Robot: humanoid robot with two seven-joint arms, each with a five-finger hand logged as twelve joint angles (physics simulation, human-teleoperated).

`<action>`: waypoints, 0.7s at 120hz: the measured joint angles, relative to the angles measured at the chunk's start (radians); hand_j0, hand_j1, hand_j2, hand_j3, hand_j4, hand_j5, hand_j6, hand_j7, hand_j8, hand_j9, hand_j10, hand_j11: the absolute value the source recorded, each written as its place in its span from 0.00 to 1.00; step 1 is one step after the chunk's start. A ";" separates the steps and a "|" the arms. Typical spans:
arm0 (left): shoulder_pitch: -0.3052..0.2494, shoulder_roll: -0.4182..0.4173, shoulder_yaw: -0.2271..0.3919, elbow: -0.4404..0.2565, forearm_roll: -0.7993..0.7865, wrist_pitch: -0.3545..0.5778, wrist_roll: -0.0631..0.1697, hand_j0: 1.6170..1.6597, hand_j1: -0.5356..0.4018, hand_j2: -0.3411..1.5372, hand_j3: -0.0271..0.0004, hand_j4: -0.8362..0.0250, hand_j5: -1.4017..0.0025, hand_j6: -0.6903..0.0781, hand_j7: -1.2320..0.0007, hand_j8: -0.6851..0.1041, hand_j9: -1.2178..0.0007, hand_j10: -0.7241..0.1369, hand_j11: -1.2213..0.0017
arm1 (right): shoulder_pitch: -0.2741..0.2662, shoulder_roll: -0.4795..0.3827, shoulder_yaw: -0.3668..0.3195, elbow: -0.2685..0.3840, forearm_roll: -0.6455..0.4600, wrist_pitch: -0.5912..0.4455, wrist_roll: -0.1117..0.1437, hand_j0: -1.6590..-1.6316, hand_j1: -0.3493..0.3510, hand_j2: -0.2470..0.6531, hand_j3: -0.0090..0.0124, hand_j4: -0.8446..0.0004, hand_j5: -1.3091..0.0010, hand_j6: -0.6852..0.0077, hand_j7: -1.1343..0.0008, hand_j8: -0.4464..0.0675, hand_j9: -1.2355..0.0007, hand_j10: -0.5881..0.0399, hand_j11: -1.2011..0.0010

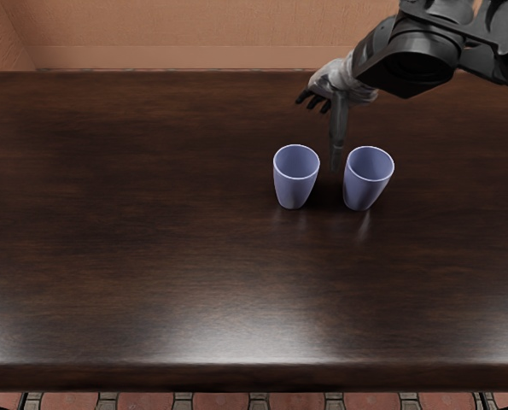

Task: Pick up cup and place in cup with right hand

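Observation:
My right hand (315, 96) reaches in from the upper right, beyond the cups and above the far part of the table. Its dark fingers are spread, pointing left and down, and hold nothing. Two blue-lavender cups stand upright side by side with a gap between them: the left cup (294, 188) and the right cup (364, 190). Both look empty inside, and the hand touches neither. A narrow grey shape extends down from the hand toward the gap; whether it is part of the hand or a reflection, I cannot tell.
The dark wooden table (151, 231) fills most of the view, its front edge near the bottom. Behind its back edge rises a tan wall (194, 34). The right forearm (411, 64) hangs over the back right of the table.

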 joint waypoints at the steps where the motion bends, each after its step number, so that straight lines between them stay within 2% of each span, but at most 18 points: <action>1: 0.000 0.000 0.000 0.000 0.000 0.000 0.000 0.96 0.94 0.18 0.99 0.97 1.00 0.90 1.00 0.87 1.00 0.84 1.00 | 0.002 0.003 -0.005 0.000 -0.002 -0.007 0.000 0.04 0.05 0.27 0.42 0.97 0.97 0.95 0.97 0.81 0.97 0.89 0.97; 19: 0.000 0.000 0.000 0.000 0.000 0.000 0.000 0.96 0.94 0.18 0.99 0.97 1.00 0.90 1.00 0.87 1.00 0.84 1.00 | 0.040 0.061 -0.104 0.022 -0.008 -0.091 0.000 0.04 0.05 0.27 0.42 0.97 0.97 0.95 0.97 0.81 0.97 0.89 0.97; 40: 0.002 0.000 0.000 0.000 0.000 0.000 0.000 0.96 0.94 0.18 0.99 0.97 1.00 0.90 1.00 0.87 1.00 0.84 1.00 | 0.086 0.080 -0.175 0.148 -0.001 -0.233 0.000 0.04 0.05 0.27 0.42 0.96 0.97 0.95 0.97 0.81 0.97 0.89 0.97; 59: 0.002 0.000 0.000 0.000 0.000 0.000 0.000 0.96 0.94 0.18 0.99 0.97 1.00 0.90 1.00 0.87 1.00 0.84 1.00 | 0.097 0.117 -0.214 0.214 0.004 -0.378 0.000 0.04 0.05 0.27 0.42 0.96 0.97 0.95 0.97 0.81 0.97 0.89 0.97; 84: 0.002 0.000 0.000 0.000 0.000 0.000 0.000 0.96 0.94 0.18 0.99 0.97 1.00 0.90 1.00 0.87 1.00 0.84 1.00 | 0.101 0.161 -0.228 0.283 0.025 -0.515 0.000 0.04 0.05 0.27 0.42 0.96 0.97 0.94 0.96 0.80 0.97 0.88 0.96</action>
